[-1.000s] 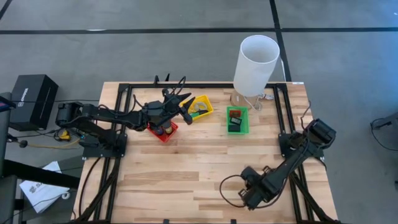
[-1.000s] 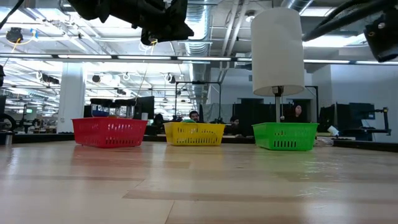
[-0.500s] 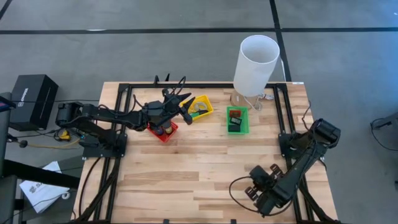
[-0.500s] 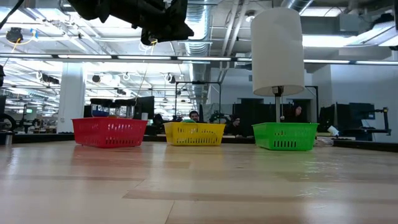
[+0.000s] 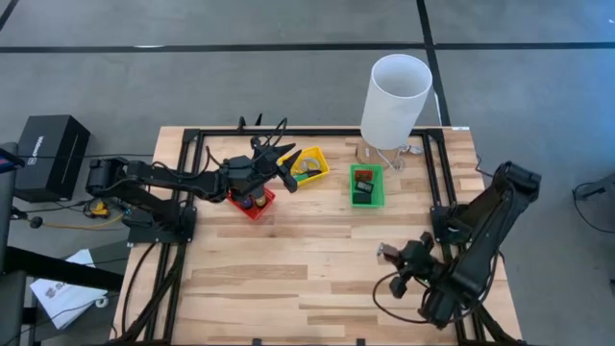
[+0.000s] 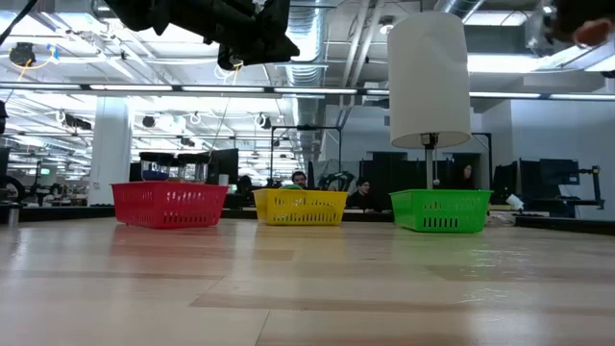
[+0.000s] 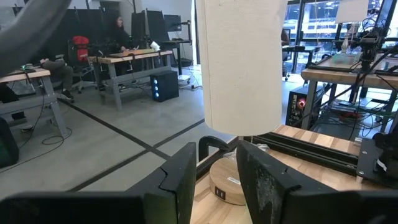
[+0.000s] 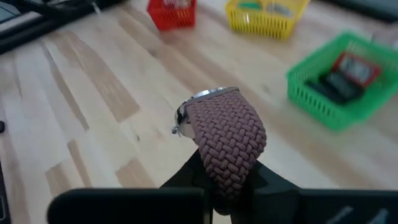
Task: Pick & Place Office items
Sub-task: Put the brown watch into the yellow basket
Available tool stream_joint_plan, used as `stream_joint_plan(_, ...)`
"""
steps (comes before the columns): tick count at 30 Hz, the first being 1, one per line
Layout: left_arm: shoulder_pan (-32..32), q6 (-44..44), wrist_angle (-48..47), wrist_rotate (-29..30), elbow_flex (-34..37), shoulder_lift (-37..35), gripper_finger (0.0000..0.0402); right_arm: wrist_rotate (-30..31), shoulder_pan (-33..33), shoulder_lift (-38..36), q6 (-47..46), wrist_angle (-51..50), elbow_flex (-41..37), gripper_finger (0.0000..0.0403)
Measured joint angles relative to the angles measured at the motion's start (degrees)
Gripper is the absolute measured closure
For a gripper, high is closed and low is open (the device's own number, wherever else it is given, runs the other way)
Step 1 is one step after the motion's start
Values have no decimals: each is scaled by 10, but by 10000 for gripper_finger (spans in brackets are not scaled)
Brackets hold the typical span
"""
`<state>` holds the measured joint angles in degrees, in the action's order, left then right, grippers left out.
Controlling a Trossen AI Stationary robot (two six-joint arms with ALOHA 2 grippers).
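From above, the right gripper (image 5: 389, 253) hangs over the bare front-right part of the wooden table (image 5: 288, 250), its fingers closed on a small brownish strap (image 5: 385, 252) that sticks out at its tip. The left gripper (image 5: 286, 165) hovers over the gap between the red bin (image 5: 252, 203) and the yellow bin (image 5: 309, 164); it carries nothing. The green bin (image 5: 366, 185) stands beside the tall white cylinder (image 5: 394, 101).

In the low view the three bins stand in a row, the left arm dark above the red one.

The left wrist view shows its fingers (image 7: 180, 180) a narrow gap apart, nothing between them.

The right wrist view shows the strap (image 8: 227, 142), braided with a metal end, pinched upright between the fingers, well short of the green bin (image 8: 348, 81), which holds a red block (image 8: 354, 65) and dark pieces.
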<state>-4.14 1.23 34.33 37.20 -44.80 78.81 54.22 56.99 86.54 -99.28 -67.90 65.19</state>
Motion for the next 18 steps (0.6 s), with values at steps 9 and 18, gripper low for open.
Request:
stream_joint_plan(9, 0, 0, 0, 0, 0, 0, 291, 83, -16, -29, 127, -10, 0, 392)
stream_joint_plan(18, 0, 0, 0, 0, 0, 0, 291, 66, -87, -30, 200, -16, 0, 392)
